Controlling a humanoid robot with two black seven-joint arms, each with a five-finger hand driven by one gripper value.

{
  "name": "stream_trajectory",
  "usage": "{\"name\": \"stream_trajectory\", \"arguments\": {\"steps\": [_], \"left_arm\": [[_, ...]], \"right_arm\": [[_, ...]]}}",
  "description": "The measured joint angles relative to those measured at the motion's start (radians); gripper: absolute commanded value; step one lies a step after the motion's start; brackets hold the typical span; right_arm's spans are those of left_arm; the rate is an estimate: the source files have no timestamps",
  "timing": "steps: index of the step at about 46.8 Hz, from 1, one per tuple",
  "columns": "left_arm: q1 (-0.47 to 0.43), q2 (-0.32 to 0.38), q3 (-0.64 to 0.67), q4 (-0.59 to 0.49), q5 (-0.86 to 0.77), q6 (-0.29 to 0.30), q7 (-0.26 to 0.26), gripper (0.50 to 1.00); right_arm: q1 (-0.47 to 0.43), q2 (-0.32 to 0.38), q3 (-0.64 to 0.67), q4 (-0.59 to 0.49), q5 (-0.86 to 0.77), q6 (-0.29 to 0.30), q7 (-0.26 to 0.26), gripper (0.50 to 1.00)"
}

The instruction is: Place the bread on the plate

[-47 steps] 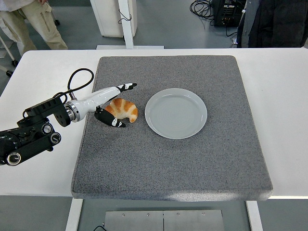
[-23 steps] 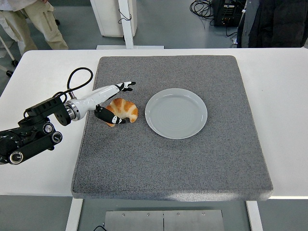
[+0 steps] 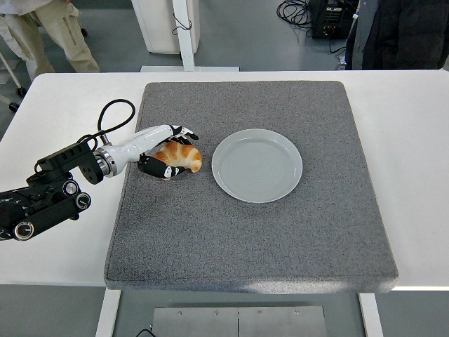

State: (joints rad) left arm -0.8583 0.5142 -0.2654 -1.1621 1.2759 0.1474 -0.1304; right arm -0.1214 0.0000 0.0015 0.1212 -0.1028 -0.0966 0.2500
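- The white counter point(image 3: 56, 98) carries a square grey felt-like mat point(image 3: 245, 232) that covers most of its middle.
- A round pale grey plate point(image 3: 257, 166) with a raised rim lies flat on the mat, slightly right of the mat's centre. Nothing is in it; its surface is bare.
- A golden-brown crescent-shaped bread roll, a croissant point(image 3: 181, 156), lies on the mat just left of the plate. It is close to the plate's rim but apart from it, and no part of it is on the plate.
- The left hand point(image 3: 165, 151), black-fingered on a white forearm shell, reaches in from the left edge over the mat. Its fingers are curled around the croissant: upper fingers over the top-left of the roll, lower fingers point(image 3: 158, 168) under its near-left side. The hand is clamped on the croissant, which seems to sit on or barely above the mat.
- A black cable point(image 3: 112, 112) loops above the forearm, and the black arm housing point(image 3: 42, 200) rests over the counter's left part.
- The right arm does not show.
- A person's legs in beige trousers point(image 3: 52, 31) stand beyond the counter at top left; a dark-clothed figure point(image 3: 400, 35) stands at top right.
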Motion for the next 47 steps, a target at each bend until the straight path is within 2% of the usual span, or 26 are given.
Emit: {"name": "stream_trajectory", "arguments": {"steps": [4, 5, 24, 35, 47], "left_arm": [[0.003, 0.0, 0.0, 0.0, 0.001, 0.0, -0.001, 0.506], [0.004, 0.0, 0.0, 0.0, 0.001, 0.0, -0.001, 0.5], [-0.014, 0.009, 0.0, -0.002, -0.001, -0.006, -0.036, 0.5], [-0.115, 0.056, -0.004, -0.005, -0.022, -0.029, -0.041, 0.5], [-0.258, 0.107, -0.01, -0.016, -0.065, -0.126, -0.043, 0.5]], "right_arm": [[0.0, 0.0, 0.0, 0.0, 0.0, 0.0, 0.0, 1.0], [0.0, 0.0, 0.0, 0.0, 0.0, 0.0, 0.0, 1.0], [0.0, 0.0, 0.0, 0.0, 0.0, 0.0, 0.0, 1.0], [0.0, 0.0, 0.0, 0.0, 0.0, 0.0, 0.0, 1.0], [0.0, 0.0, 0.0, 0.0, 0.0, 0.0, 0.0, 1.0]]}}
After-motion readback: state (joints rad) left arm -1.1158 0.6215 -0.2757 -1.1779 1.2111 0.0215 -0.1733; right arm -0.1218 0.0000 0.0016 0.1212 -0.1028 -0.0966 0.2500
